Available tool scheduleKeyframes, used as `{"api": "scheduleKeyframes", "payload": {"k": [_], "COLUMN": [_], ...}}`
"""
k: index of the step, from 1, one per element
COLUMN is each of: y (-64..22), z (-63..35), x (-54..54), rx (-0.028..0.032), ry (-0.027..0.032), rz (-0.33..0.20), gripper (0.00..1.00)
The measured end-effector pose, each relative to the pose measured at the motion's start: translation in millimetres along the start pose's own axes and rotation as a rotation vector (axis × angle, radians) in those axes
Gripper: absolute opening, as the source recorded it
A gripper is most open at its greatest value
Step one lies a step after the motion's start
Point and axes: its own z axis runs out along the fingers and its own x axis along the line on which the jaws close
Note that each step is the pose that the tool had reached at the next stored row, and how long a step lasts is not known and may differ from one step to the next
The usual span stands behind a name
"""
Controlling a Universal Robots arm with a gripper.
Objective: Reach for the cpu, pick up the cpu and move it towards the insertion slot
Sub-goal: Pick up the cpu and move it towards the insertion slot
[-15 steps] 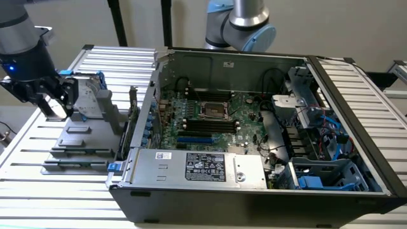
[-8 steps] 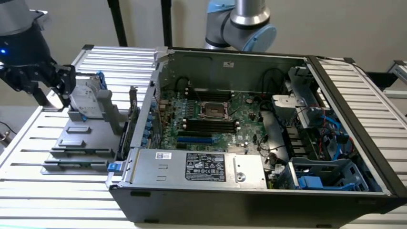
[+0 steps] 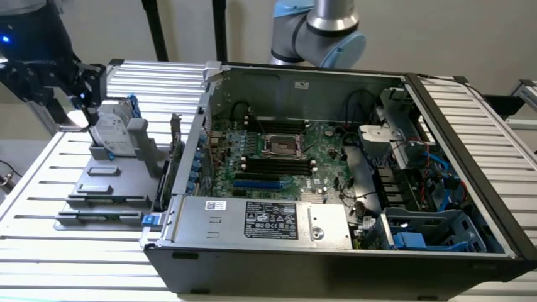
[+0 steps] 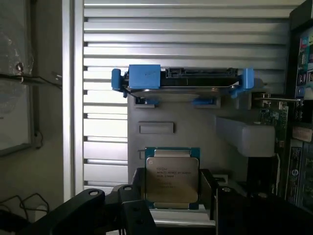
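The cpu [image 4: 172, 169], a thin square chip with a silver-grey lid and green edge, sits between my two dark fingers [image 4: 139, 188] in the wrist view. My gripper [image 4: 172, 183] is shut on the cpu by its two side edges. In the exterior view my gripper [image 3: 78, 94] hangs at the far left, above the back of the grey parts fixture [image 3: 100, 189], outside the computer case. The insertion slot [image 3: 283, 145], a square socket with a shiny metal frame and dark centre, lies on the motherboard inside the open case, well to the exterior view's right of my gripper.
A silver hard drive in a blue frame [image 4: 181, 81] stands upright on the fixture beside my gripper. Long black memory slots [image 3: 277, 165] lie next to the socket. The case wall [image 3: 197, 145] and an upright card [image 3: 175, 151] stand between the fixture and the motherboard. A slatted aluminium table [image 3: 34, 189] carries everything.
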Motion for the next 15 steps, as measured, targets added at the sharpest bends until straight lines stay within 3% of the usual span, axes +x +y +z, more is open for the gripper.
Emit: {"api": "scheduleKeyframes", "payload": {"k": [10, 15], "y": [0.0, -0.2], "z": [-46.6, -63.7], "x": [-43.5, -65.3], "rx": [-0.0005, -0.0011], "ry": [0.0139, 0.0187], "rz": [-0.001, -0.002], "gripper": [0.54, 0.54]}}
